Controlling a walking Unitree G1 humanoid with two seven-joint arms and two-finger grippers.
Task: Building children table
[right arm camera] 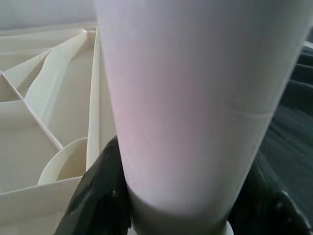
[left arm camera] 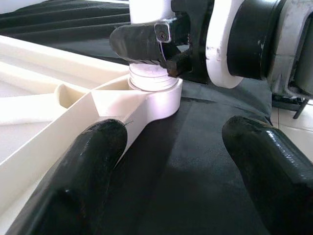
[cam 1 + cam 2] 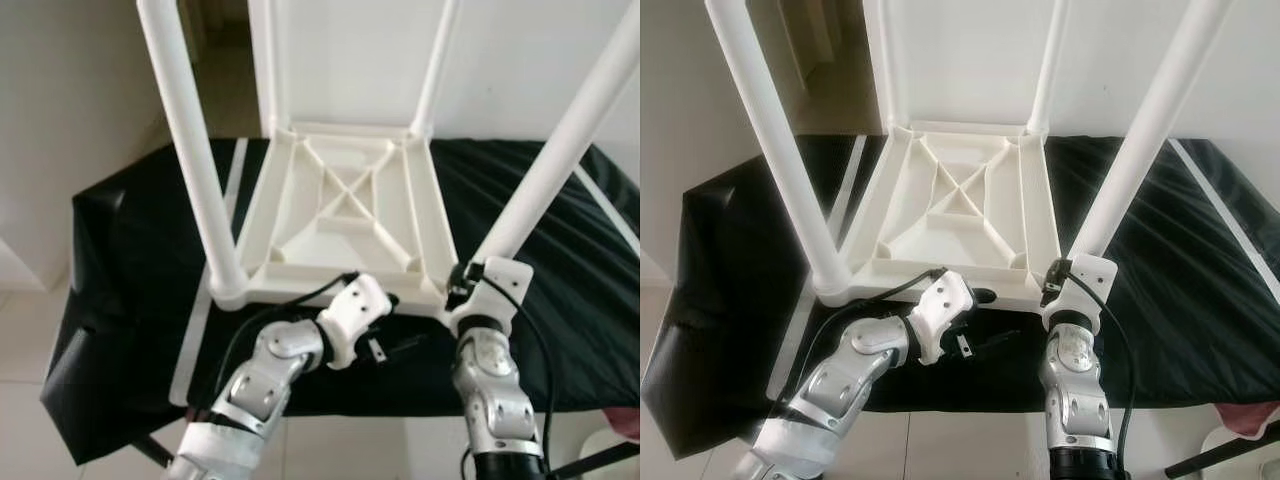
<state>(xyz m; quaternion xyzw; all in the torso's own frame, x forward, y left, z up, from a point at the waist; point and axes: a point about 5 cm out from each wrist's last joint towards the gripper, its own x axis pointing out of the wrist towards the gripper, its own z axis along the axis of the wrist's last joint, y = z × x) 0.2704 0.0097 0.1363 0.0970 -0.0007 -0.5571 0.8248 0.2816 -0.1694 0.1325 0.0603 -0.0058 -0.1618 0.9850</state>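
Your table top (image 3: 345, 215) lies upside down on the black-covered bench (image 3: 130, 270), ribs up, with all four white legs standing in its corner sockets. The step in hand looks like seating the near right leg (image 3: 555, 150).

Your right gripper (image 2: 151, 49) has its jaws closed around that leg just above the socket (image 2: 156, 95); in the right wrist view the black fingers (image 1: 98, 196) press against the tube on both sides. Your left gripper (image 2: 171, 171) has its jaws wide open and holds nothing; one finger lies against the top's near edge, the other hangs over the cloth, just beside the same corner.

To do this well:

- Keep the leg in line with its socket. In the head views it leans outward, but so do the others, which may be the lens; judge it against the socket rim, not the frame.
- In the left wrist view a narrower collar shows between leg and socket. If that means the leg is not fully home, push straight down along the tube rather than sideways.
- Let the left gripper brace the top's rim near that corner, so the top does not slide on the cloth as you press.
- Watch the black cable (image 3: 300, 300) by the left wrist; keep it off the top's edge.
- Grip firmly: the tube looks smooth and could slip through the fingers.
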